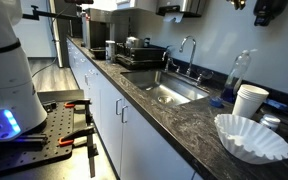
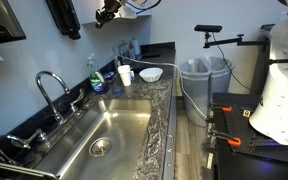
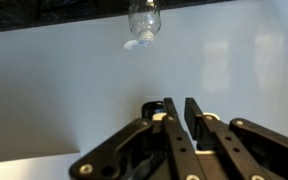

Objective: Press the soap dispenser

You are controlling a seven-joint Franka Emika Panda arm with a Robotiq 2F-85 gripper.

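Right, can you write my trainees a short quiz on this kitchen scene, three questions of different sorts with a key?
1. True or false: the gripper is holding the bottle.
2. Which stands between the bottle and the filters on the counter? A: cups. B: a kettle. C: a plate.
3. Fill in: the dispenser is fixed to the ____.

Key: 1 false; 2 A; 3 wall.
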